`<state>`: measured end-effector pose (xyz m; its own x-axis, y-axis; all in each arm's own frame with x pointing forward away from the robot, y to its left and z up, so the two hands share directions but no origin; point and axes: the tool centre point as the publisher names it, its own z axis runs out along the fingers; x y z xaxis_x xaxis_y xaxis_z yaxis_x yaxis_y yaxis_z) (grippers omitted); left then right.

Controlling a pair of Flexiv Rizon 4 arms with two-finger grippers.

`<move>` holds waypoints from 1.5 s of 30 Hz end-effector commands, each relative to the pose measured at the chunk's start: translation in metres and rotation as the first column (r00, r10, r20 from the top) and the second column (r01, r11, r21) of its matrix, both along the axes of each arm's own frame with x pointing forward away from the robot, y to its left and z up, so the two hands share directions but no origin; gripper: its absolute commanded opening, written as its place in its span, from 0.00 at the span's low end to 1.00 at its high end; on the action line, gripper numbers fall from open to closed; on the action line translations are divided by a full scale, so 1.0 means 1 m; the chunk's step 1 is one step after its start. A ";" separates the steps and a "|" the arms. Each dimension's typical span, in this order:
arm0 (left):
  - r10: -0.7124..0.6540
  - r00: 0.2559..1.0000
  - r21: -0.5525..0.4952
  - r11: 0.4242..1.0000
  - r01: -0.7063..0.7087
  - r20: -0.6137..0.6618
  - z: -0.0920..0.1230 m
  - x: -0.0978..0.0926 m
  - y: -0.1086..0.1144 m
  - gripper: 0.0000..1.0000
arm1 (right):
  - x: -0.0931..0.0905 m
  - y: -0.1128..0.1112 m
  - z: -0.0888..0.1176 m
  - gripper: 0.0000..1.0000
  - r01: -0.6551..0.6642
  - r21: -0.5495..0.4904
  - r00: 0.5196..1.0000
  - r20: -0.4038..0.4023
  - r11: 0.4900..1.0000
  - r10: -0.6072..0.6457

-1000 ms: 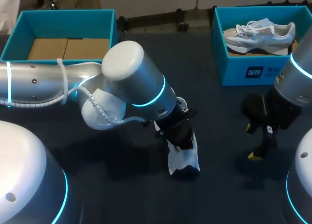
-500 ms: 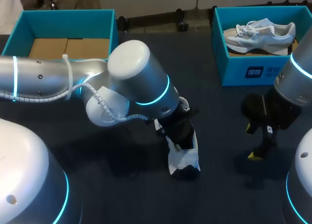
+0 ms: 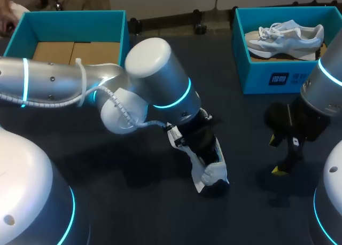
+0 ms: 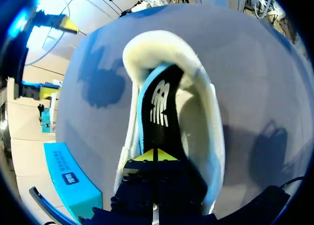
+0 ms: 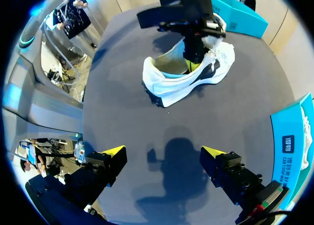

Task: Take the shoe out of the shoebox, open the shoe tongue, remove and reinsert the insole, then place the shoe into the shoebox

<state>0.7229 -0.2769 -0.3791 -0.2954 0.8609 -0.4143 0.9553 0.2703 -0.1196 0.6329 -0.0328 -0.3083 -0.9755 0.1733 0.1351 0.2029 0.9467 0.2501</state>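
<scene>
A white shoe (image 3: 211, 173) lies on the dark table near its middle, heel toward my right arm. My left gripper (image 3: 205, 152) reaches down into its opening. In the left wrist view the yellow tips (image 4: 156, 155) are pressed together on the near end of the black, blue-edged insole (image 4: 159, 105), which sits inside the white shoe (image 4: 164, 46). The right wrist view shows the shoe (image 5: 171, 85) ahead with my left gripper (image 5: 189, 63) in it. My right gripper (image 5: 163, 151) hangs open and empty above the bare table, right of the shoe (image 3: 279, 155).
A teal shoebox (image 3: 267, 74) at the back right holds a second pale shoe (image 3: 283, 34). Another teal box (image 3: 69, 20) with a cardboard floor stands at the back left. My left arm spans the table's left half.
My left arm has swung right, carrying the shoe's top with it; the shoe has shifted right and tilted. The right arm has stayed still.
</scene>
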 end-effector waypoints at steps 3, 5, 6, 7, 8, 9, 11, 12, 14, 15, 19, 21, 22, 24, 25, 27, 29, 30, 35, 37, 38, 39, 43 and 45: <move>-0.004 1.000 -0.049 0.999 0.005 0.024 0.018 -0.009 0.019 0.00 | 0.000 0.001 -0.001 1.00 0.000 -0.001 1.000 0.000 1.000 0.000; 0.001 1.000 -0.060 0.998 0.000 0.020 0.018 -0.009 0.015 0.00 | 0.000 0.001 -0.001 1.00 0.000 -0.001 1.000 0.000 1.000 0.000; 0.015 1.000 -0.066 0.998 -0.014 0.012 0.016 -0.007 0.010 0.00 | 0.000 0.001 -0.001 1.00 0.000 -0.001 1.000 0.000 1.000 0.000; 0.024 1.000 -0.071 0.997 -0.024 0.004 0.014 -0.005 0.006 0.00 | 0.000 0.001 -0.001 1.00 0.000 -0.001 1.000 0.000 1.000 0.000; 0.033 0.999 -0.073 0.997 -0.032 0.002 0.012 -0.004 0.002 0.00 | 0.000 0.001 -0.001 1.00 0.000 -0.001 1.000 0.000 1.000 0.000; 0.037 0.999 -0.074 0.997 -0.036 0.002 0.011 -0.003 0.000 0.00 | 0.000 0.001 -0.001 1.00 0.000 -0.001 1.000 0.000 1.000 0.000; 0.049 0.999 -0.079 0.996 -0.049 -0.007 0.008 -0.001 -0.009 0.00 | 0.000 0.001 -0.001 1.00 0.000 -0.001 1.000 0.000 1.000 0.000; 0.051 0.999 -0.079 0.996 -0.051 -0.007 0.008 -0.001 -0.011 0.00 | 0.000 0.001 -0.001 1.00 0.000 -0.001 1.000 0.000 1.000 0.000; 0.053 0.999 -0.082 0.995 -0.053 -0.011 0.006 0.000 -0.018 0.00 | 0.000 0.001 -0.001 1.00 0.000 -0.001 1.000 0.000 1.000 0.000; 0.054 0.998 -0.077 0.996 -0.055 -0.008 0.003 0.000 -0.023 0.00 | 0.000 0.001 -0.001 1.00 0.000 -0.001 1.000 0.000 1.000 0.000; 0.054 0.999 -0.044 0.998 -0.054 -0.005 -0.009 0.001 -0.034 0.00 | 0.000 0.001 -0.001 1.00 0.000 -0.001 1.000 0.000 1.000 0.000; 0.055 0.998 -0.027 0.998 -0.056 -0.009 -0.015 0.002 -0.036 0.00 | 0.000 0.001 -0.001 1.00 0.000 -0.001 1.000 0.000 1.000 0.000; 0.056 0.998 -0.011 0.998 -0.056 -0.010 -0.020 0.002 -0.037 0.00 | 0.000 0.001 -0.001 1.00 0.000 -0.001 1.000 0.000 1.000 0.000; 0.050 0.999 0.009 0.999 -0.050 -0.016 -0.025 0.001 -0.034 0.00 | 0.000 0.001 -0.001 1.00 0.000 -0.001 1.000 0.000 1.000 0.000; 0.046 0.999 0.018 0.999 -0.046 -0.018 -0.027 0.000 -0.033 0.00 | 0.000 0.001 -0.001 1.00 0.000 -0.001 1.000 0.000 1.000 0.000; 0.037 0.999 0.042 0.998 -0.036 -0.029 -0.031 -0.002 -0.027 0.00 | 0.000 0.001 -0.001 1.00 0.000 -0.001 1.000 0.000 1.000 0.000; 0.025 0.999 0.061 0.998 -0.024 -0.023 -0.033 -0.005 -0.021 0.00 | 0.000 0.001 -0.001 1.00 0.000 -0.001 1.000 0.000 1.000 0.000; 0.017 0.999 0.074 0.997 -0.014 -0.035 -0.034 -0.007 -0.017 0.00 | 0.000 0.001 -0.001 1.00 0.000 -0.001 1.000 0.000 1.000 0.000; -0.013 0.998 0.145 0.989 0.020 -0.054 -0.039 -0.015 0.003 0.00 | 0.000 0.001 -0.001 1.00 0.000 -0.001 1.000 0.000 1.000 0.000; -0.025 0.998 0.176 0.984 0.034 -0.049 -0.039 -0.020 0.010 0.00 | 0.000 0.001 -0.001 1.00 0.000 -0.001 1.000 0.000 1.000 0.000; -0.036 0.998 0.185 0.982 0.046 -0.061 -0.039 -0.020 0.012 0.00 | 0.000 0.001 -0.001 1.00 0.000 -0.001 1.000 0.000 1.000 0.000; -0.046 0.996 0.199 0.978 0.060 -0.074 -0.037 -0.021 0.015 0.00 | 0.000 0.001 -0.001 1.00 0.000 -0.001 1.000 0.000 1.000 0.000; -0.085 0.996 0.262 0.961 0.091 -0.033 -0.032 -0.018 0.025 0.00 | 0.000 0.001 -0.001 1.00 0.000 -0.001 1.000 0.000 1.000 0.000; -0.082 0.996 0.262 0.961 0.089 -0.036 -0.024 -0.012 0.030 0.00 | 0.000 0.001 -0.001 1.00 0.000 -0.001 1.000 0.000 1.000 0.000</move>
